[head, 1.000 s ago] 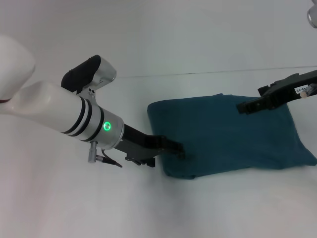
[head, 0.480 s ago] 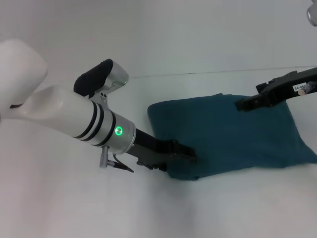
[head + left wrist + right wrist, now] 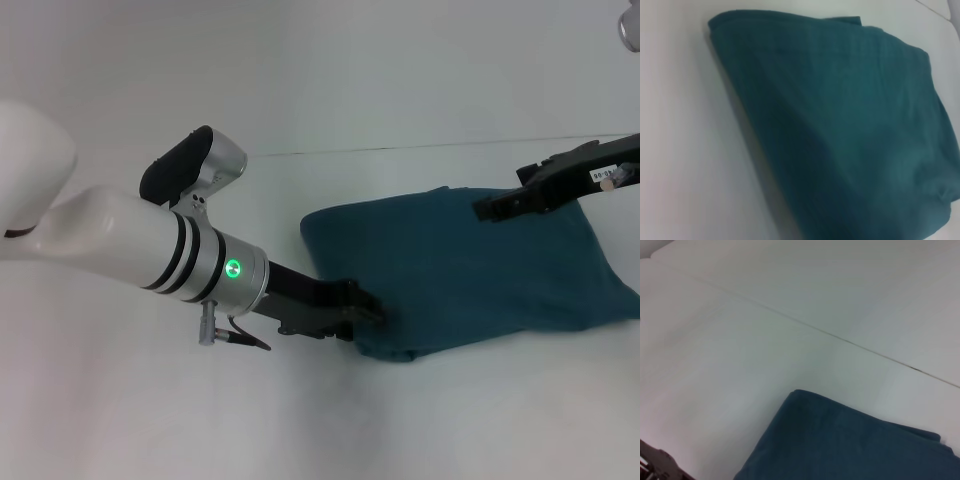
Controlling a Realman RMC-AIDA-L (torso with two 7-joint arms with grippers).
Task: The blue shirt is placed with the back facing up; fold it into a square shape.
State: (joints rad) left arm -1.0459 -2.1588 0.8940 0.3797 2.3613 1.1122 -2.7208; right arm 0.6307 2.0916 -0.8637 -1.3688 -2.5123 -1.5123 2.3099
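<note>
Left pincer [image 3: 368, 312] is pressing the near-left corner of the folded blue shirt [image 3: 470, 270], grip unclear; only squaring seems left.

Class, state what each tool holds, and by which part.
Left tool cannot be told: it meets the blue shirt's near-left edge; right tool is open at its far edge, holding nothing.

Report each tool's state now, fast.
Left tool: at the shirt's near left edge; open or shut cannot be told.
Right tool: over the shirt's far edge; open.
</note>
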